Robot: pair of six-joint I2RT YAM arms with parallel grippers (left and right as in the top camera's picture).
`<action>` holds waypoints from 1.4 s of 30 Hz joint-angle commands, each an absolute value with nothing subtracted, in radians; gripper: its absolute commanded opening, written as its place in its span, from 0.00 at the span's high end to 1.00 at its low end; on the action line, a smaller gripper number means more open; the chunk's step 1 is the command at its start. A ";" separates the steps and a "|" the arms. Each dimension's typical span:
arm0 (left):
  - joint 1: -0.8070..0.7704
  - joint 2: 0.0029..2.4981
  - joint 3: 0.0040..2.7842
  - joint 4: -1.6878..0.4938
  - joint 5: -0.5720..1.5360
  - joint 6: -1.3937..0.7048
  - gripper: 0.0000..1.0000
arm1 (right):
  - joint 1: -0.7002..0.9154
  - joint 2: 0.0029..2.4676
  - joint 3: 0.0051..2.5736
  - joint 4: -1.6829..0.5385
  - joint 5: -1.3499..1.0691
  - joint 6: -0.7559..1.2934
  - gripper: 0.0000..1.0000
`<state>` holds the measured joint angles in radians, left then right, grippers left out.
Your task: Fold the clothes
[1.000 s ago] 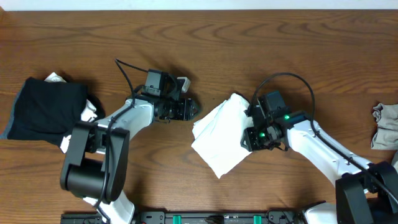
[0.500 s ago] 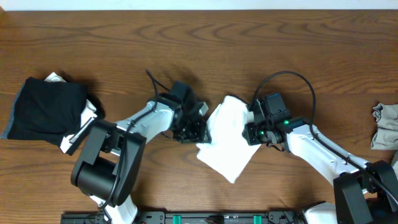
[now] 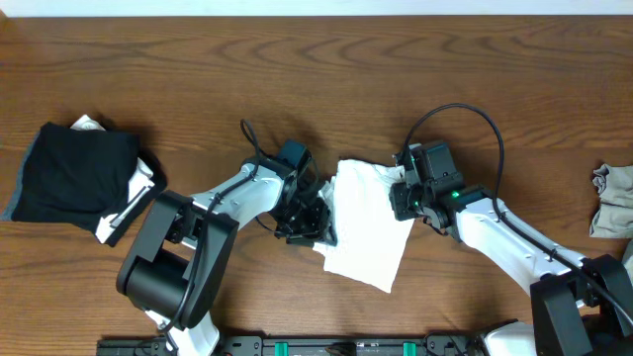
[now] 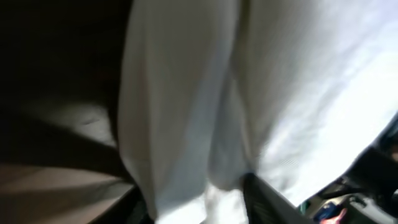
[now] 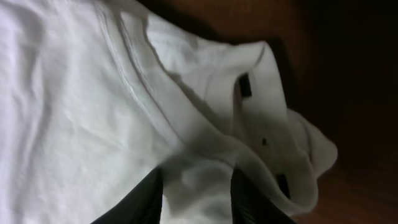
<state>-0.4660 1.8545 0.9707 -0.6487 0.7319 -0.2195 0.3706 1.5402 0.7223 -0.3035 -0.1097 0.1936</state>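
Bench [image 3: 297, 59]: brown wood-grain top, carrying three garments, well apart from one another.
White T-shirt [image 3: 364, 222]: lies folded into a rough oblong near the middle of the bench, slightly toward 5 o'clock, its long side running from 12 to 6 o'clock.
Left gripper [image 3: 318, 216]: at the shirt's 9 o'clock edge, touching the cloth. In the left wrist view white cloth fills the middle and upper right of the frame and passes between the dark fingers [image 4: 264, 199]; I cannot tell whether they are clamped on it.
Right gripper [image 3: 400, 190]: at the shirt's 1 o'clock corner, clenched on a bunched fold of the white T-shirt that sits between its fingers [image 5: 152, 199].
Collar [image 5: 186, 118]: ribbed neck edge in the right wrist view, rumpled, with a small dark tab [image 5: 245, 85] on it.
Black garment [image 3: 74, 173]: folded pile at the bench's 9 o'clock side, clear of both arms.
Grey-beige garment [image 3: 613, 198]: crumpled at the 3 o'clock edge, partly out of frame.
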 commanded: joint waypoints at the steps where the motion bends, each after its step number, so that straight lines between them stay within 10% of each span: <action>1: -0.453 1.860 0.954 -0.637 0.670 -0.223 0.43 | 0.377 1.545 0.719 -0.319 -0.094 0.178 0.65; 16: -0.389 1.685 0.955 -0.466 0.700 -0.223 0.18 | 0.377 1.545 0.719 -0.329 -0.094 0.178 0.65; 42: -0.477 1.909 0.953 -0.325 0.800 -0.180 0.14 | 0.377 1.545 0.719 -0.353 -0.094 0.178 0.65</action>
